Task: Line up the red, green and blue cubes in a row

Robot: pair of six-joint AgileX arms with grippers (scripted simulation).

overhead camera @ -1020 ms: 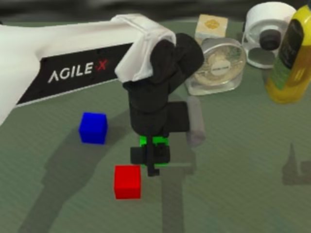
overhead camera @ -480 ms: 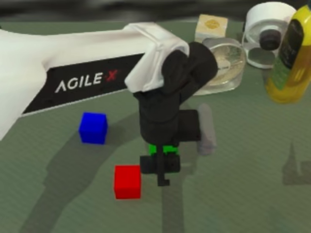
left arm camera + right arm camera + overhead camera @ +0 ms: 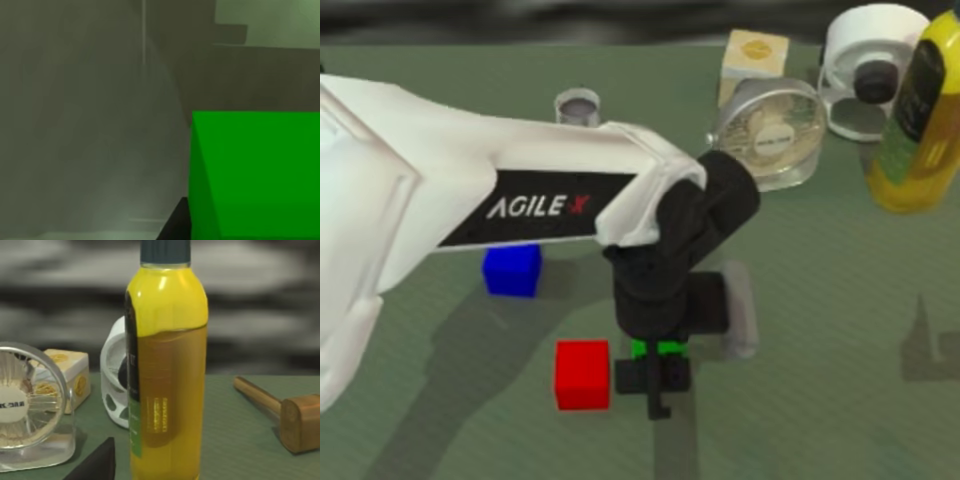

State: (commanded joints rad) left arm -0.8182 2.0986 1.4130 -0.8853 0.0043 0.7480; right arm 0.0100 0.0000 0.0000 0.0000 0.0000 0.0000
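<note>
The bench [image 3: 840, 330] is a dull green surface with clutter along its far edge: a yellow bottle [image 3: 920, 120] at the right, a white round holder [image 3: 870, 45] behind it, a small clear fan [image 3: 775, 125] and a cream box [image 3: 755, 55] beside that. None of these belong to the job.

The left arm [image 3: 470, 190] reaches in from the top view's left and bends down over the middle of the bench. Its hand [image 3: 658, 385] is closed on the green cube [image 3: 658, 349], of which only a strip shows between the dark fingers in the top view; the lower right of the left wrist view is filled by the cube's green face [image 3: 255, 175], with the bench to the left of it and above it. Whether the cube is resting on the bench or just above it, I cannot tell.

The relation that matters: the red cube [image 3: 583, 374] lies just to the left of the held green cube, with a narrow gap between them, roughly level with it. The blue cube [image 3: 512, 270] sits farther left and farther back, partly under the arm, out of line with the other two. The left arm is clearly the nearer one to all three cubes.

My judgement: green is about placed next to red, and blue is the piece left to bring into the row.

The right arm is parked off the right side; its hand does not show.
</note>
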